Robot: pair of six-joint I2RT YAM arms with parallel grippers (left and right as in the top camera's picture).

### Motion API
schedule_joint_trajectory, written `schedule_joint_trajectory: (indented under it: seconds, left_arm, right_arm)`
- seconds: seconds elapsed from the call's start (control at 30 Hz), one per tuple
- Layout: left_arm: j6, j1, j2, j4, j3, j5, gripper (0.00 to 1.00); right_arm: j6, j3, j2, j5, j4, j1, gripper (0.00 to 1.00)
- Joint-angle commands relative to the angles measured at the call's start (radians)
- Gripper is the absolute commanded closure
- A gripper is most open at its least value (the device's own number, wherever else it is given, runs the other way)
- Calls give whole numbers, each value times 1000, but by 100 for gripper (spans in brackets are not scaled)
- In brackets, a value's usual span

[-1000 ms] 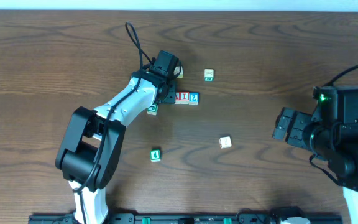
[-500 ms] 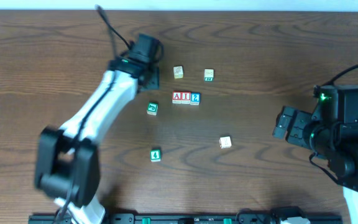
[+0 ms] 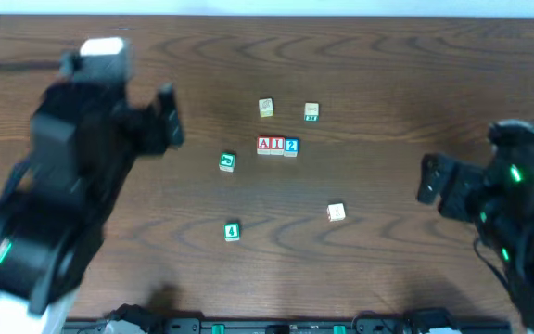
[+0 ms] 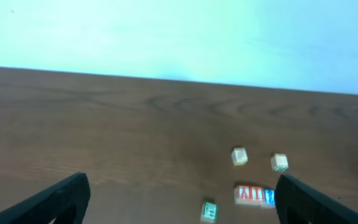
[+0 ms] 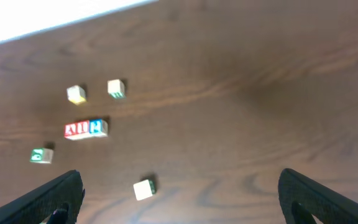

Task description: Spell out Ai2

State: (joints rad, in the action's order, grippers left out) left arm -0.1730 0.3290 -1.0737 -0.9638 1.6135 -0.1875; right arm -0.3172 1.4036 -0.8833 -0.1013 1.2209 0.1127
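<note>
The table [image 3: 387, 74] is dark brown, wood-grained. The A cube [image 3: 264, 145] and I cube [image 3: 276, 146] carry white letters on red; the 2 cube [image 3: 291, 147] right of them is blue-faced. The near 4 cube [image 3: 232, 231] is green and white.

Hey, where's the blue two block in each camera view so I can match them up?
Overhead: blue 2 cube, just right of centre, right end of its row.
Left wrist: the cube sits at the bottom edge, right of centre.
Right wrist: the cube is left, mid-height.
Shared landmark: red I cube beside it.
</note>
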Motion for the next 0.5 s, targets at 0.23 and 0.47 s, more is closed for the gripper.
schedule_joint_trajectory:
  seconds: [0.23, 0.47]
  left_arm:
    - [39, 0, 362, -226, 3, 145, 5]
    - [157, -1, 601, -289, 2, 241, 5]
  right_arm:
    - [224, 8, 320, 109, 64, -7, 1]
    - [340, 8, 539, 226, 66, -7, 1]
